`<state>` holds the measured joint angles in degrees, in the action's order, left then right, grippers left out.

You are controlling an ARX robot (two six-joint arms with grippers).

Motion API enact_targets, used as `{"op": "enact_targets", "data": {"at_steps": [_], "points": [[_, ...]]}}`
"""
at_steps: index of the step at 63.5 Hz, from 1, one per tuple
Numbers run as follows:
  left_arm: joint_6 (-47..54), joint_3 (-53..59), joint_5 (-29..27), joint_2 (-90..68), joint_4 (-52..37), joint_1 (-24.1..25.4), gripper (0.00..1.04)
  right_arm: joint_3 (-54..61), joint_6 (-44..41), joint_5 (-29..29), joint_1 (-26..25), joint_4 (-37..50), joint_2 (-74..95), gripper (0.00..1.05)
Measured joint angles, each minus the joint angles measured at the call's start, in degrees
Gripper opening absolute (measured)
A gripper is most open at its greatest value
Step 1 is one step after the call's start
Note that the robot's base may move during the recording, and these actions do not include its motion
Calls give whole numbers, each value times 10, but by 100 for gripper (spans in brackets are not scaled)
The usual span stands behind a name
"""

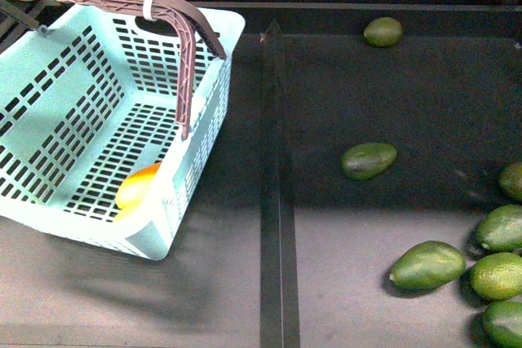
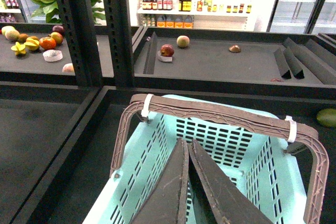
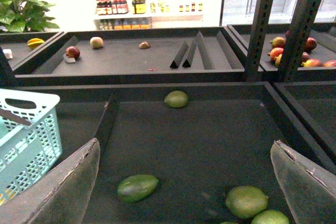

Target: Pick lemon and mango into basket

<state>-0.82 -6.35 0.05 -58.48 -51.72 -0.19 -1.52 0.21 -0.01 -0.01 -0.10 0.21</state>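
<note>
Apparently the task is close to its end: in the front view a yellow-orange fruit (image 1: 137, 187) lies inside the basket (image 1: 49, 120), against the wall at its near right corner. The wall hides part of it, so I cannot tell whether it is the lemon or the mango, or both pressed together. On the dark shelf (image 1: 391, 103) outside the basket I find only green fruits (image 1: 369, 160): one near the far edge, one in the middle, and a group at the near right corner. No yellow fruit remains there in any view.

The left claw (image 2: 187, 182) hangs on the near side of the open basket, in front of the brown handle (image 2: 220, 116), with its two dark fingers pressed together and nothing between them. The right claw (image 3: 184, 187) is spread wide over the avocado side of the shelf, also empty (only the two pale finger edges show).

My judgement: if one fruit is missing, the next move calls for finding it first, and for not taking an avocado by mistake.

Only the front view clearly shows the fruit in the basket. The wrist views show mostly the far shelves with other fruit, and each claw.
</note>
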Motion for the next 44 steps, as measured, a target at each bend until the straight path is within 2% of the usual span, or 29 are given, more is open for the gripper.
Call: {"op": "enact_targets", "data": {"at_steps": [6,44], "points": [[0,28,-1,19,-6,0,4,0,0,0,0,0,0,96],[2,55,-1,312,248,0,4,0,0,0,0,0,0,96]]}}
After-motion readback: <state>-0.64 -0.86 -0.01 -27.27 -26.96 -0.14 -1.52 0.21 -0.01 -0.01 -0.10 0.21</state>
